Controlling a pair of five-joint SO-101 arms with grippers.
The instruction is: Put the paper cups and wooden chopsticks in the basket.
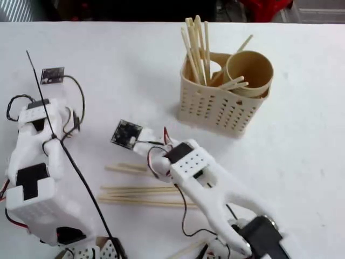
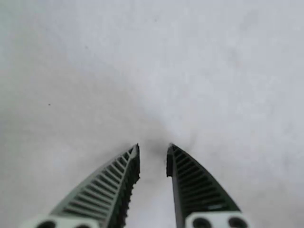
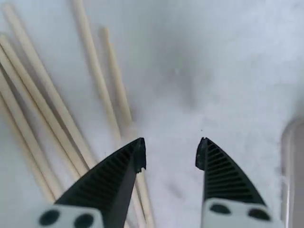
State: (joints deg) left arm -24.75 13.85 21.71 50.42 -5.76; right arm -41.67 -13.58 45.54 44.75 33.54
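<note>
Several chopsticks lie loose on the table, well apart from the basket, which already holds a cup and more of them. The right gripper hangs spread, one finger over the nearest stick. To pick well, I would shift until a single stick sits between the jaws, close near its middle, and lift level. The left gripper, narrowly parted, hovers over bare table.
</note>
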